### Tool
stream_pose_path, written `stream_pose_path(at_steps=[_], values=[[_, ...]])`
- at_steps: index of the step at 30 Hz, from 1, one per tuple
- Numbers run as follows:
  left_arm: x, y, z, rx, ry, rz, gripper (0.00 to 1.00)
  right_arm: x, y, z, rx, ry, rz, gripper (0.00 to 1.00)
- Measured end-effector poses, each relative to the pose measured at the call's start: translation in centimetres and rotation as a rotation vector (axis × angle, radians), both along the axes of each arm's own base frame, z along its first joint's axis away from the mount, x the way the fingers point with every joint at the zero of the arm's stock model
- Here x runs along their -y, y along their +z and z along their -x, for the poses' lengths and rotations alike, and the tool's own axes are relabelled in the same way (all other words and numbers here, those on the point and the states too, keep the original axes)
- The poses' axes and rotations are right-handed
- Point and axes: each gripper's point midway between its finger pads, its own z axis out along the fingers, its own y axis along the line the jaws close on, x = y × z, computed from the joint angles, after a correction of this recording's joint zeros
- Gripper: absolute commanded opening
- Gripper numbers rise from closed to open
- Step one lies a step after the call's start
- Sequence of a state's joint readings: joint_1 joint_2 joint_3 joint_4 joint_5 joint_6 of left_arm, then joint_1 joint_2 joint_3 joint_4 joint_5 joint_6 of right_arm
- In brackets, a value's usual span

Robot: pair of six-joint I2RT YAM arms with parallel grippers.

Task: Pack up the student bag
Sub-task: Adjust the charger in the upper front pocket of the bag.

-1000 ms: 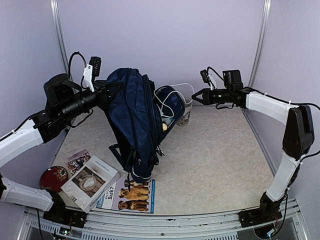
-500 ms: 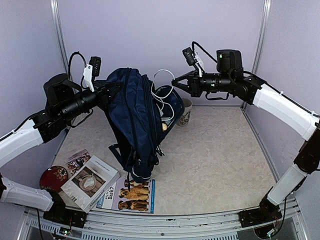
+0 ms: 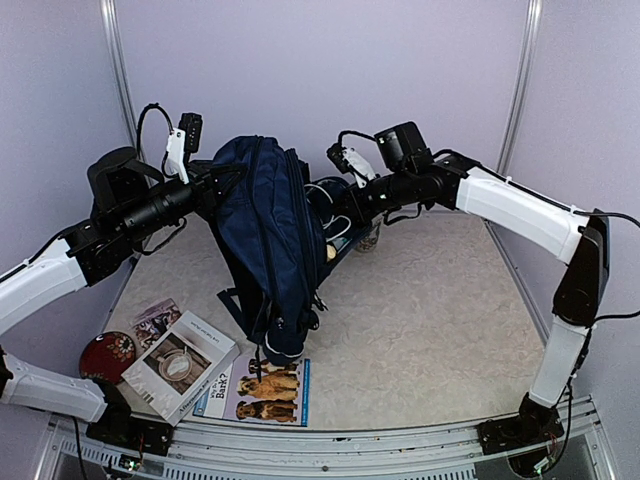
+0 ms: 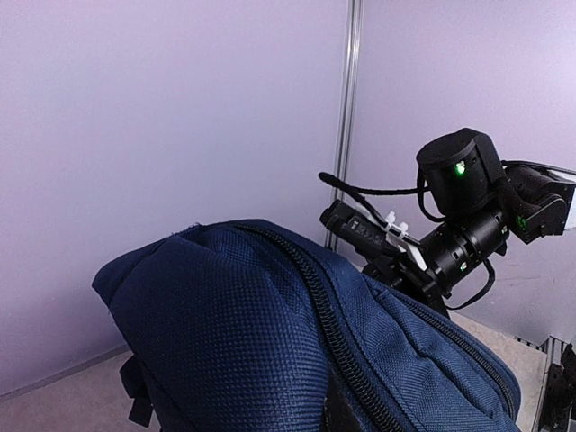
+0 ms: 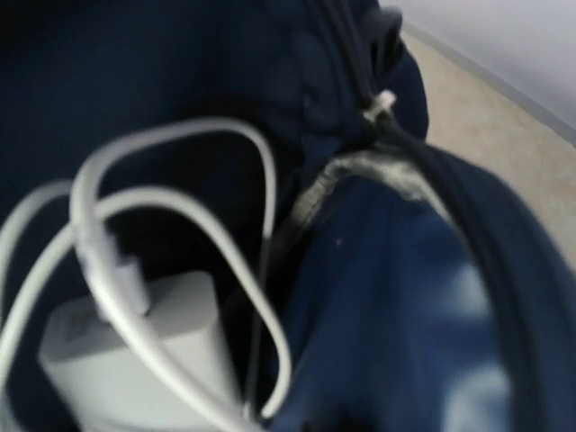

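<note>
1. The bag is navy woven cloth, matt and coarse-grained.
2. The cable is smooth white plastic with a slight sheen.
3. The charger is matt white plastic.
4. The worktop looks matt, pale and mottled.
5. The book has a printed paper cover.

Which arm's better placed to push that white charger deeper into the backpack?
Right. The right arm has its closed jaws at the student bag's open compartment, with the white charger and its cable directly before its wrist camera. The left arm's jaws grip the bag's top, holding it up.
</note>
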State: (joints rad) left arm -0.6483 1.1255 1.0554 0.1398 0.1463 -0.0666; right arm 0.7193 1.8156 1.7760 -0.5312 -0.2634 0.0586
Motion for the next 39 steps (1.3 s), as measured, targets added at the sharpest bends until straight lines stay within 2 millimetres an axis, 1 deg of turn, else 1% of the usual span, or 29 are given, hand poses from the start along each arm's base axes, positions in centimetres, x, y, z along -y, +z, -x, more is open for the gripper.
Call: stream_pose_path(at_steps=[1,2,3,4,7,9,11,14,17,19,20,22,23,24,25,27,31,34,36,39], values=[[0.0,0.0,0.0,0.000,0.000,0.000,0.00,-0.3,-0.2,-0.1,0.001,-0.002,0.016,0.01],[0.0,0.0,0.0,0.000,0.000,0.000,0.00,-0.5,-0.3,-0.2,0.002,-0.006,0.038,0.04],[0.0,0.0,0.0,0.000,0.000,0.000,0.00,-0.7,-0.3,-0.1,0.005,-0.008,0.055,0.07],[0.0,0.0,0.0,0.000,0.000,0.000,0.00,-0.6,-0.1,-0.1,0.010,-0.016,0.076,0.14],[0.0,0.0,0.0,-0.001,0.000,0.000,0.00,-0.4,0.7,0.2,0.025,-0.019,0.096,0.43],[0.0,0.0,0.0,-0.001,0.001,0.000,0.00,-0.2,1.5,0.6,0.038,-0.017,0.100,0.57],[0.0,0.0,0.0,-0.001,0.001,0.000,0.00,0.2,2.1,0.9,0.044,-0.021,0.099,0.63],[0.0,0.0,0.0,0.000,0.001,-0.001,0.00,1.2,4.1,1.6,0.082,-0.022,0.091,0.68],[0.0,0.0,0.0,0.000,0.000,-0.001,0.00,2.2,6.8,2.6,0.127,-0.026,0.058,0.71],[0.0,0.0,0.0,0.000,0.000,0.000,0.00,2.9,8.8,3.3,0.162,-0.029,0.033,0.69],[0.0,0.0,0.0,0.000,0.000,-0.001,0.00,3.3,9.7,3.5,0.180,-0.035,0.021,0.64],[0.0,0.0,0.0,0.000,0.000,-0.001,0.00,3.9,11.2,3.7,0.217,-0.050,0.005,0.49],[0.0,0.0,0.0,0.000,0.000,-0.001,0.00,4.0,11.6,3.7,0.231,-0.051,-0.001,0.44],[0.0,0.0,0.0,0.000,0.000,0.000,0.00,4.1,12.0,3.7,0.239,-0.054,-0.011,0.42],[0.0,0.0,0.0,0.000,0.000,-0.001,0.00,4.0,12.2,3.7,0.242,-0.052,-0.020,0.42],[0.0,0.0,0.0,0.000,0.000,-0.001,0.00,3.6,11.9,3.6,0.234,-0.043,-0.024,0.43],[0.0,0.0,0.0,0.000,0.000,-0.001,0.00,3.1,10.1,2.4,0.214,-0.063,0.016,0.43],[0.0,0.0,0.0,0.000,0.000,0.000,0.00,3.4,9.3,1.6,0.207,-0.086,0.041,0.45],[0.0,0.0,0.0,0.000,0.000,-0.001,0.00,3.8,9.8,1.3,0.217,-0.096,0.039,0.46],[0.0,0.0,0.0,0.000,0.000,-0.001,0.00,4.7,11.5,0.4,0.248,-0.108,0.010,0.52]])
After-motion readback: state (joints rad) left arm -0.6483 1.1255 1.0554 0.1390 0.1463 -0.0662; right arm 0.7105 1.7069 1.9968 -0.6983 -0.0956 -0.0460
